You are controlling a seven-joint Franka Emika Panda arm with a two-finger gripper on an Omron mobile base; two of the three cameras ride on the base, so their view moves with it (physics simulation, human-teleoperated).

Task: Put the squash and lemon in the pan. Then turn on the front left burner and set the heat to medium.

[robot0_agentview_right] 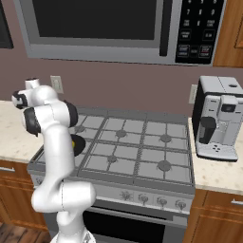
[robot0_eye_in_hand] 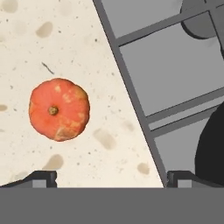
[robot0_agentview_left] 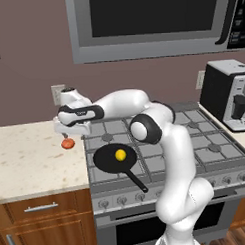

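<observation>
The gripper (robot0_agentview_left: 69, 135) hangs over the counter's edge beside the stove, pointing down, with its jaws spread wide and nothing between them. In the hand view the two dark fingertips (robot0_eye_in_hand: 41, 177) stand far apart at the bottom, and the gripper (robot0_eye_in_hand: 109, 177) frames bare stone.

The squash (robot0_eye_in_hand: 59, 109) lies on the counter below the hand, apart from both fingers and nearer to the one farther from the stove; its stem scar faces up. From the left base view the squash (robot0_agentview_left: 68, 143) sits just beneath the gripper, close to the stove's left edge.

The lemon (robot0_agentview_left: 120, 154) rests in the pan (robot0_agentview_left: 108, 160), a black skillet on the front left burner (robot0_agentview_left: 112, 161), its handle pointing toward the stove's front. A dark arc of the pan (robot0_eye_in_hand: 212, 146) shows over the grate at the right side of the hand view.

The counter (robot0_agentview_left: 30, 157) is pale speckled stone over wooden drawers. The stove (robot0_agentview_right: 137, 147) has grey grates and a row of knobs (robot0_agentview_right: 152, 199) along its front. A microwave (robot0_agentview_right: 109, 28) hangs above it against a mauve wall, and a coffee machine (robot0_agentview_right: 218, 118) stands on the counter to the stove's right.
</observation>
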